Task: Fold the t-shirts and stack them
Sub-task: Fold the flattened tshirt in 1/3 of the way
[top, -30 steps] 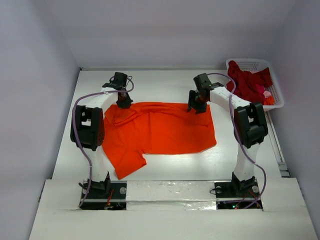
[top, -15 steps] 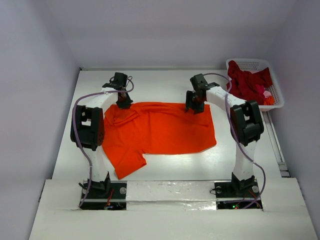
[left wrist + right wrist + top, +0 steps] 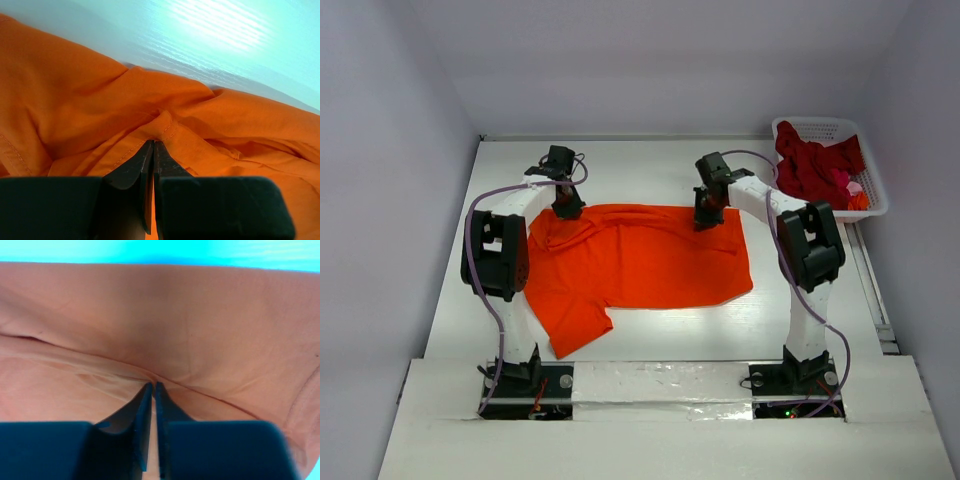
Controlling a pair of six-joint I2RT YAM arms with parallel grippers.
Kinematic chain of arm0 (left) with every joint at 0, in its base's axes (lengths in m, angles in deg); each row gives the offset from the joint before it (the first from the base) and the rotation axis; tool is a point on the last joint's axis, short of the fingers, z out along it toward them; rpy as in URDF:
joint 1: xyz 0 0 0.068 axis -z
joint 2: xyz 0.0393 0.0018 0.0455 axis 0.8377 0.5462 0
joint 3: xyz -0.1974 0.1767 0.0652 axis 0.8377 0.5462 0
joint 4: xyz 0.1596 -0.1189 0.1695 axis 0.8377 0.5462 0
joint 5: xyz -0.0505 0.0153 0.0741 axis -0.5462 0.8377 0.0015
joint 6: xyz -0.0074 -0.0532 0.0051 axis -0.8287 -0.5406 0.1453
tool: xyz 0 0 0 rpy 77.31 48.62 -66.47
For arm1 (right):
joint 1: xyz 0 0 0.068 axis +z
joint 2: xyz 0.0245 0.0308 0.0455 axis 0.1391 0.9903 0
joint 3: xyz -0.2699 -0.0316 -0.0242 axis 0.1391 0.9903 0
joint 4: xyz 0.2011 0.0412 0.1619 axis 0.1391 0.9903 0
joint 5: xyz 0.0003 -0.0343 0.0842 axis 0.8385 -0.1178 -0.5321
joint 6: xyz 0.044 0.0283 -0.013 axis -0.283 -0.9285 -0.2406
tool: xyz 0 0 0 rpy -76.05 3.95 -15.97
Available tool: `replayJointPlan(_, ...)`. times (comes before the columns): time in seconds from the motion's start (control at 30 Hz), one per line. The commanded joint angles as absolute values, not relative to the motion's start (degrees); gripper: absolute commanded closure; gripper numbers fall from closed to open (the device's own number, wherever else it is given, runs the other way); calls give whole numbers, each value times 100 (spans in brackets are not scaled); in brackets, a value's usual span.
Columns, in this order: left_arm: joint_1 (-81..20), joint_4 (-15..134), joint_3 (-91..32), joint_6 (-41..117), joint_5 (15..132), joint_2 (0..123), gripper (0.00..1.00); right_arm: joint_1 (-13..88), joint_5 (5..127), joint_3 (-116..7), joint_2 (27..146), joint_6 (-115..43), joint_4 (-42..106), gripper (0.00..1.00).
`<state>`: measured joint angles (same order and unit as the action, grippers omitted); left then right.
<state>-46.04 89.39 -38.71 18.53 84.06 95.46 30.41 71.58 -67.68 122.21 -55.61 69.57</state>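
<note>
White table (image 3: 620, 165), orange t-shirt (image 3: 650, 265), left claw (image 3: 153, 145), right claw (image 3: 152, 386) each nipping a fold (grip barely visible)

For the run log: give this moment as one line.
orange t-shirt: spread out | left gripper: shut on its far-left edge | right gripper: shut on its far edge | crimson t-shirts: in white basket

I'm looking down at a white bench (image 3: 640, 170) that is filling most of the overhead view, with pale grey walls (image 3: 660, 70) closing it in at the back and on both sides. A white plastic lattice basket (image 3: 820, 127) is sitting in the bench's far right corner, close by the right wall. A glossy white strip (image 3: 660, 382) is running along the near edge.
</note>
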Motion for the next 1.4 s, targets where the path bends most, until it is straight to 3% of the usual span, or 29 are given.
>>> replayJointPlan(0.0, -4591, 9107, -4012, 1829, 8446, 9196, 100, 3129, 7235, -6636, 12101, -5633, 6789, 96)
replayJointPlan(0.03, -4591, 9115, -4003, 1829, 8446, 9188, 100, 3129, 7253, -6584, 12058, -5651, 6789, 100)
replayJointPlan(1.0, -4591, 9380, -3608, 1891, 8622, 8563, 100, 3181, 6717, -5863, 11003, -5976, 6613, 100)
replayJointPlan(1.2, -4591, 8712, -3257, 1961, 8789, 8713, 76, 3181, 6708, -5845, 10968, -5976, 6613, 100)
replayJointPlan(1.37, -4591, 8220, -3124, 2031, 8771, 8827, 70, 3181, 6734, -5836, 10967, -5958, 6622, 100)
